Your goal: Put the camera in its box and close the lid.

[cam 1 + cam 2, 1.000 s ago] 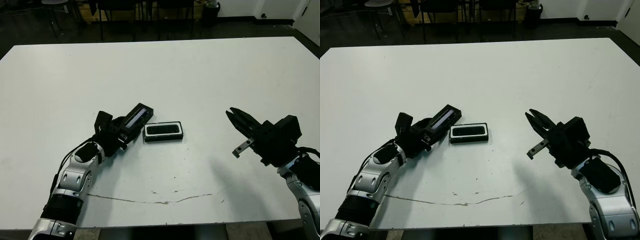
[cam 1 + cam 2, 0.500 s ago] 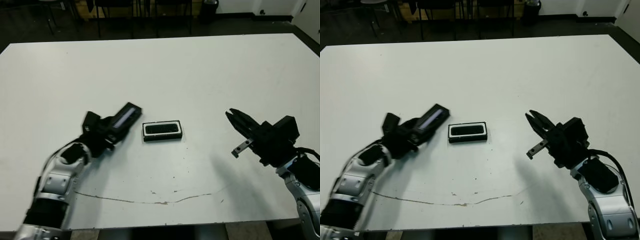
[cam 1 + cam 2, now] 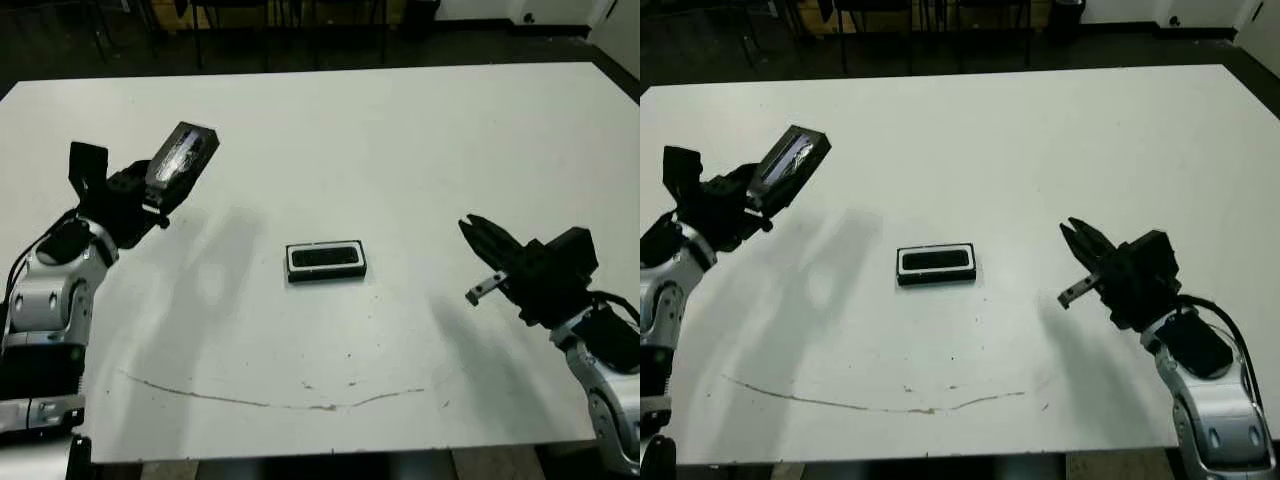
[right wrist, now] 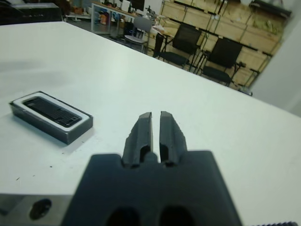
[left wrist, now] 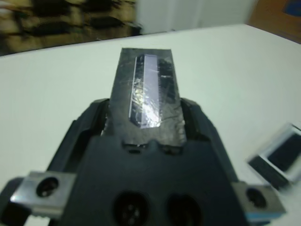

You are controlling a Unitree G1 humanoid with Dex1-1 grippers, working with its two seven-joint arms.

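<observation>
The box (image 3: pixel 290 262), black-walled with a white lining, lies flat near the table's middle. The black camera (image 3: pixel 327 258) rests inside it, also shown in the right wrist view as camera (image 4: pixel 49 111) in box (image 4: pixel 19 100). My left gripper (image 3: pixel 148 193) is raised above the table's left side and shut on the near end of the lid (image 3: pixel 182 158). The lid tilts upward, and its pale glossy strip (image 5: pixel 148 89) faces the wrist camera. My right gripper (image 3: pixel 472 230) hovers to the right of the box, shut and holding nothing, its tips pointing past the box toward the table's far side.
A thin dark scratch line (image 3: pixel 300 398) runs across the table near its front edge. Chairs (image 3: pixel 880 20) stand beyond the far edge. Shelves of cardboard boxes (image 4: pixel 225 23) line the room's back in the right wrist view.
My left arm has lifted the lid from beside the box, up and away to the left. The box, the camera and my right gripper have stayed where they were.
</observation>
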